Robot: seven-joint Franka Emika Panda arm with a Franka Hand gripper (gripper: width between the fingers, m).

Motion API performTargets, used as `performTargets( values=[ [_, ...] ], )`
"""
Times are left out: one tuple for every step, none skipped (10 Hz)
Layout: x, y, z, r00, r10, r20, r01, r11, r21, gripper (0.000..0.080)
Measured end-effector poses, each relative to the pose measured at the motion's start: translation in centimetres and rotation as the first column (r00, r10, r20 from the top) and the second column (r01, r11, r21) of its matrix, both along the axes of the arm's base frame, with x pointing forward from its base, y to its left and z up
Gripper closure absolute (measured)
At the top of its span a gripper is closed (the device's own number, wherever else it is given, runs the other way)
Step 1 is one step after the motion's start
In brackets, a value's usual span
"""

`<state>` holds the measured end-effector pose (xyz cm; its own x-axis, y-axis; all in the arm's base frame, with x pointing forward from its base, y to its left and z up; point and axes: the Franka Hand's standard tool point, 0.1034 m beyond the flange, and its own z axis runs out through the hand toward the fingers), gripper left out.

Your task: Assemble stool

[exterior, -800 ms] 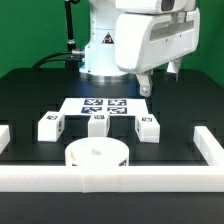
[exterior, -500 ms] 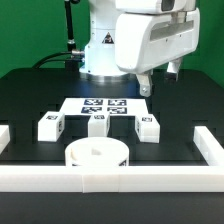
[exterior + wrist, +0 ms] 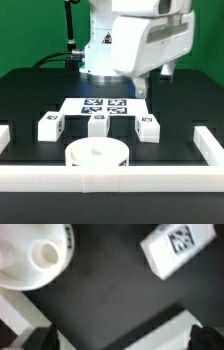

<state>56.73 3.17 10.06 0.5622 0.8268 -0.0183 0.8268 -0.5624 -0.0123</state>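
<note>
Nothing is joined yet: the seat (image 3: 98,155) and three legs (image 3: 97,124) lie loose and apart, while the gripper (image 3: 155,80) hangs open and empty.

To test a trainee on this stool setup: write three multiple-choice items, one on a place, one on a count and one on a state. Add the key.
1. Where does the seat lie relative to the legs?
A. behind them
B. in front of them, by the rail nearest the camera
C. stacked on top of one

2. How many legs are there?
A. two
B. three
C. five

3. How is the claw?
A. shut on a leg
B. shut on the seat
C. open, holding nothing

Key:
1 B, the exterior view shows the seat between the row of legs and the rail.
2 B, three tagged blocks stand in a row.
3 C, the wrist view shows its fingers wide apart with nothing between them.
</note>
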Motion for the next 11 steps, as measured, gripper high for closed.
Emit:
performTargets(
  values=[
    [-0.1, -1.1, -0.7, 1.000, 0.026, -0.009, -0.026, 1.000, -0.001, 0.0150],
    [0.0, -2.4, -1.7, 0.998, 0.065, -0.009, -0.065, 0.998, 0.002, 0.0150],
    [0.3, -3.8, -2.6, 0.996, 0.092, -0.001, -0.092, 0.996, 0.005, 0.0150],
    [0.6, -5.0, -3.6, 0.992, 0.124, -0.006, -0.124, 0.992, 0.009, 0.0150],
    [1.0, -5.8, -4.4, 0.992, 0.128, -0.008, -0.128, 0.992, 0.012, 0.0150],
    [1.0, -5.6, -4.3, 0.992, 0.125, -0.008, -0.124, 0.992, 0.012, 0.0150],
    [1.0, -5.5, -4.4, 0.992, 0.126, -0.008, -0.126, 0.992, 0.012, 0.0150],
    [0.9, -5.5, -4.4, 0.992, 0.125, -0.009, -0.125, 0.992, 0.012, 0.0150],
    [0.9, -5.5, -4.5, 0.992, 0.125, -0.009, -0.125, 0.992, 0.012, 0.0150],
    [0.9, -5.6, -4.6, 0.990, 0.141, -0.006, -0.141, 0.990, 0.012, 0.0150],
    [0.7, -5.9, -5.2, 0.984, 0.176, 0.010, -0.176, 0.984, 0.013, 0.0150]
  ],
)
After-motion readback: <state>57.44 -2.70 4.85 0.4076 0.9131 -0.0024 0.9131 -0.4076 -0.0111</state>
